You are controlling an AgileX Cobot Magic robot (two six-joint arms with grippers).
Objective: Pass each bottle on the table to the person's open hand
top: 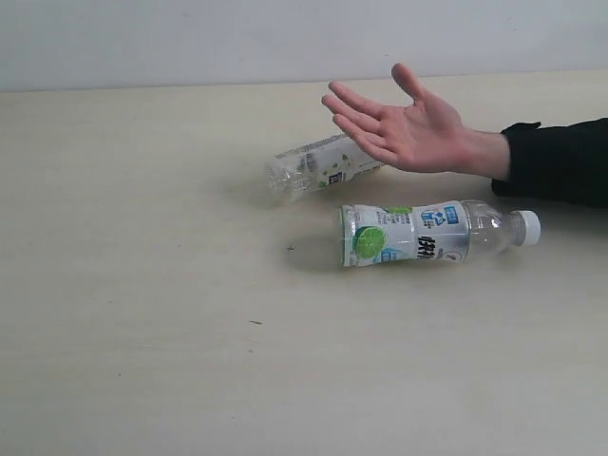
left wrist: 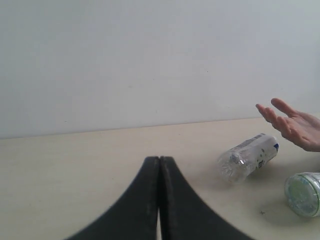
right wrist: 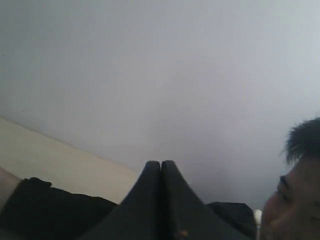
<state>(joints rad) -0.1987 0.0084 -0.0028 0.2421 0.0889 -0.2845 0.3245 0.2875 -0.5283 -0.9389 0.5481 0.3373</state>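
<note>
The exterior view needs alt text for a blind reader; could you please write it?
A green-dot-label bottle and, behind it, a floral-label bottle lie on their sides on a pale table. A person's open hand reaches in from the right, close to the farther bottle.

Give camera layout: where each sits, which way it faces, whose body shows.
Exterior: above the table, looking down across it to the wall, at the green-label bottle and the far bottle; the person's open hand and sleeve show, no robot.
Left wrist: low over the table behind the shut left hand, facing the wall.
Right wrist: behind the shut right hand, tilted up at the wall; sleeve and face show.
Shared: exterior and left wrist both see the bottles and the person's open hand.
</note>
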